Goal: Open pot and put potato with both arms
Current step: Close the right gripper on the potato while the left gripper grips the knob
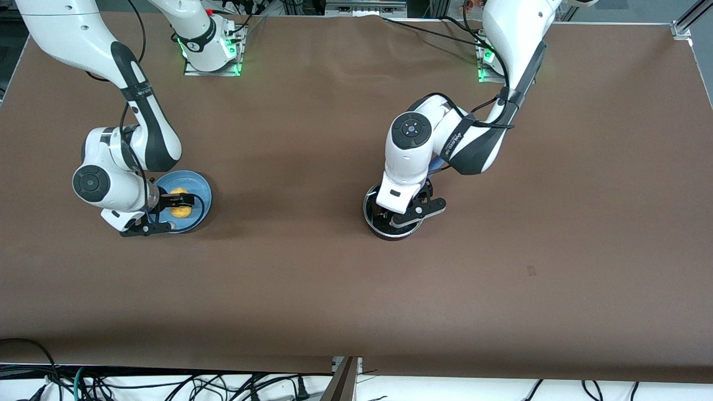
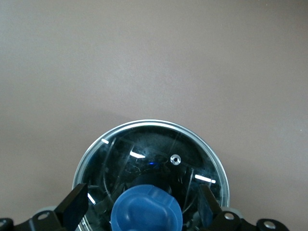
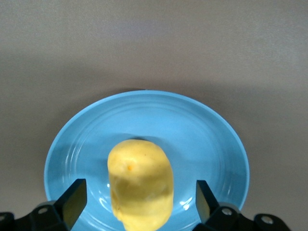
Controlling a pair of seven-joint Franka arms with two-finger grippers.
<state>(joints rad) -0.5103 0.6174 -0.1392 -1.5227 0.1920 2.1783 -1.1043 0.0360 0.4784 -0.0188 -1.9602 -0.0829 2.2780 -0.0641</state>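
The black pot (image 1: pixel 383 230) stands mid-table with its glass lid (image 2: pixel 154 149) on; most of it is hidden under the left arm's hand. My left gripper (image 1: pixel 399 216) (image 2: pixel 143 202) is low over the lid and open. Its fingers (image 2: pixel 73 208) stand on either side of the blue knob (image 2: pixel 147 211) with gaps. The yellow potato (image 1: pixel 181 209) (image 3: pixel 140 185) lies on a blue plate (image 1: pixel 201 188) (image 3: pixel 202 130) toward the right arm's end of the table. My right gripper (image 1: pixel 179 204) (image 3: pixel 139 195) is open around the potato, and its fingers (image 3: pixel 72 202) are apart from it.
A bit of the pot's blue handle (image 1: pixel 437 163) shows under the left arm's wrist. Bare brown tabletop (image 1: pixel 289 184) lies between plate and pot. Cables hang along the table's edge nearest the front camera.
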